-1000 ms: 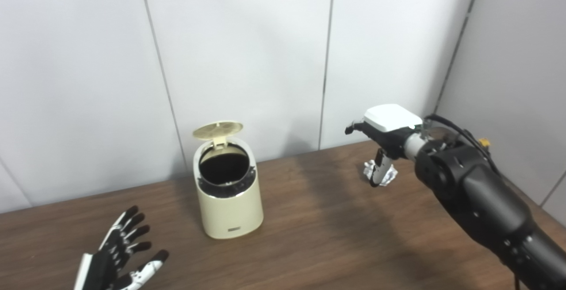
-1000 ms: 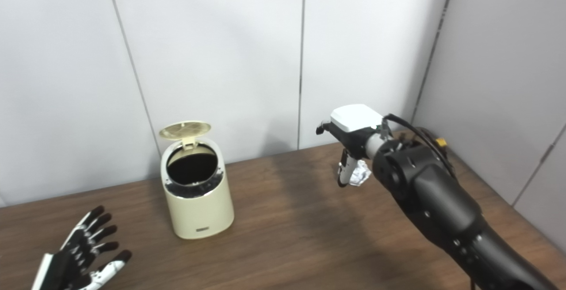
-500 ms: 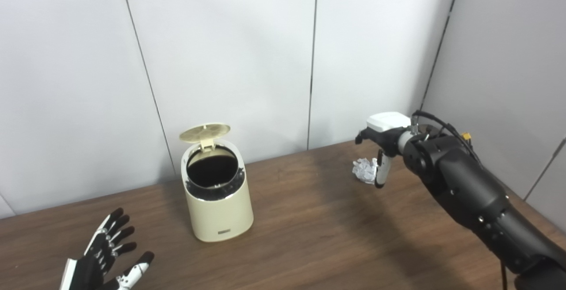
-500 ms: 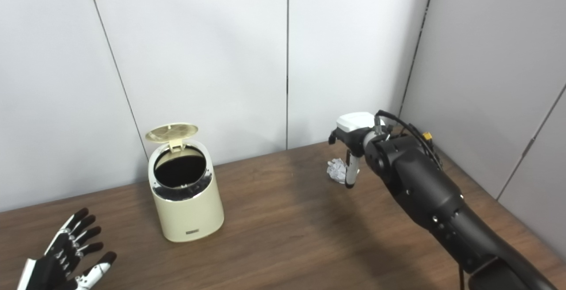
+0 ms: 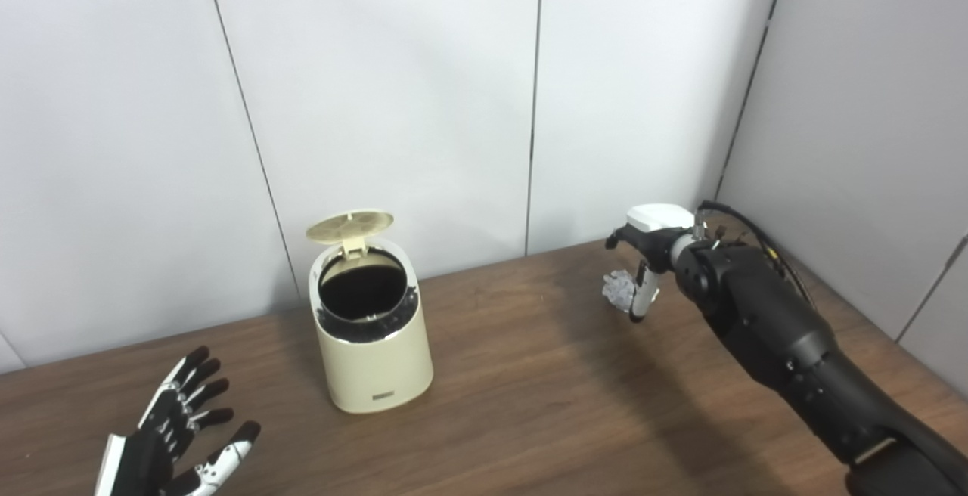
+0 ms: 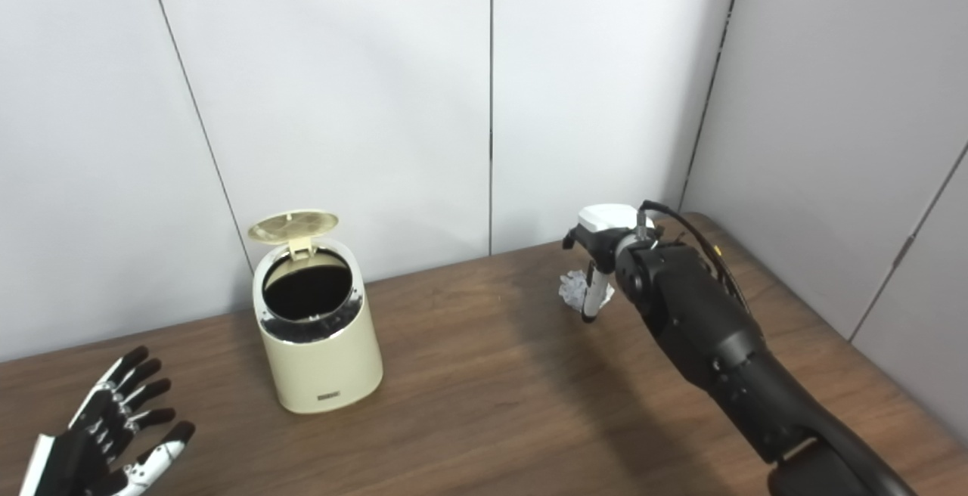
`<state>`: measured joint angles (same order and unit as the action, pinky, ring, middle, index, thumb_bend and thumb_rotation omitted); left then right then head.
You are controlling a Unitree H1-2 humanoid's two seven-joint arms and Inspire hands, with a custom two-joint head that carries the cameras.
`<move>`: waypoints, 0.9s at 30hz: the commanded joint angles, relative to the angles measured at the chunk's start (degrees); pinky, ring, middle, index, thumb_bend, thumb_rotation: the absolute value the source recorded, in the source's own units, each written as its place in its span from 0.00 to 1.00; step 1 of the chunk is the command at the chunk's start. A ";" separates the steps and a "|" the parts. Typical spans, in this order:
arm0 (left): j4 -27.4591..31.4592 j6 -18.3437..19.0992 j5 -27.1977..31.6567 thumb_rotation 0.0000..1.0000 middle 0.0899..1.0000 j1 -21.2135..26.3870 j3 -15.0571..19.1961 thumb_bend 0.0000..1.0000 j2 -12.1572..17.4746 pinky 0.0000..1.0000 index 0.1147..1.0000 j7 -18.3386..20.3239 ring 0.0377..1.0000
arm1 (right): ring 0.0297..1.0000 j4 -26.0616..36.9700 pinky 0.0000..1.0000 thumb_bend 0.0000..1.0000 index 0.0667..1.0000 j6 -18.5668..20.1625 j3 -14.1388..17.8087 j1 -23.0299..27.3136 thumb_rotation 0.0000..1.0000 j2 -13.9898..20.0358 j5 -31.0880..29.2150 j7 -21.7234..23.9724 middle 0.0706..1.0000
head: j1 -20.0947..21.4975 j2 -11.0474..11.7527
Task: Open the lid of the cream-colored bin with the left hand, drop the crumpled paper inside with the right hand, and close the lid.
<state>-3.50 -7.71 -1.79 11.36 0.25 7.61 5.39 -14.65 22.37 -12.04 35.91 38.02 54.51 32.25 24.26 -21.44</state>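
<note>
Cream-colored cylindrical bin [image 5: 372,333] stands lid-open; right hand [image 5: 643,254] reaches crumpled white paper [image 5: 618,288], grasp unclear; left hand [image 5: 170,443] spread empty.

Paired head views, overlapping downward

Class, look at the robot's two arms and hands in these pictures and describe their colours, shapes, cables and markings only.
The right arm is thick, rounded and matte black, with small pale dots near its joints. Thin black cables loop over its wrist, where a small yellow piece shows. The right hand is black with a white cap on its back and a white finger. The left hand is black with white markings along its slender fingers and a white thumb segment.
</note>
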 commanded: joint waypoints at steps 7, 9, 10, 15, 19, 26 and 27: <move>3.29 0.39 -0.24 0.00 0.88 1.40 -0.06 0.51 0.14 0.75 0.93 -0.28 0.83 | 0.79 -2.45 0.60 0.82 0.81 1.26 -0.51 3.21 0.04 0.59 -1.81 -3.74 0.89 | 0.28 -0.29; 3.45 0.74 0.03 0.00 0.89 1.31 -0.05 0.50 0.18 0.77 0.94 -0.10 0.84 | 0.84 -2.43 0.68 0.81 0.82 0.86 -1.26 2.97 0.04 0.86 -1.80 -3.92 0.90 | 0.23 -0.51; 3.53 0.85 0.03 0.00 0.90 1.27 -0.04 0.50 0.19 0.77 0.94 -0.08 0.84 | 0.84 -2.40 0.68 0.81 0.82 0.69 -1.51 2.90 0.05 0.98 -1.91 -4.04 0.89 | 0.20 -0.56; 3.26 0.56 -0.05 0.00 0.89 1.19 0.05 0.51 0.38 0.75 0.93 -0.10 0.83 | 0.81 -2.80 0.66 0.80 0.83 1.54 -2.62 2.73 0.07 1.03 -2.14 -3.67 0.88 | 0.42 -1.13; 3.22 0.87 -0.07 0.00 0.89 1.17 -0.05 0.51 0.52 0.76 0.94 0.12 0.84 | 0.79 -2.85 0.66 0.79 0.78 1.30 -2.67 2.55 0.06 1.22 -3.35 -3.46 0.85 | 0.43 -1.30; 2.96 0.73 -0.05 0.00 0.89 1.04 0.00 0.52 0.53 0.75 0.93 0.17 0.84 | 0.67 -2.03 0.56 0.77 0.74 1.42 -2.16 1.87 0.01 1.26 -5.23 -3.84 0.75 | -0.51 -1.67; 2.97 0.86 -0.07 0.00 0.89 1.03 0.00 0.52 0.53 0.75 0.93 0.17 0.84 | 0.64 -2.11 0.54 0.77 0.73 1.43 -2.15 1.89 0.00 1.29 -5.58 -3.64 0.72 | -0.74 -1.82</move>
<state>-2.03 -5.82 -1.90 11.22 0.12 7.68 5.70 -18.30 23.35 -15.15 36.09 37.45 49.42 29.70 23.73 -23.03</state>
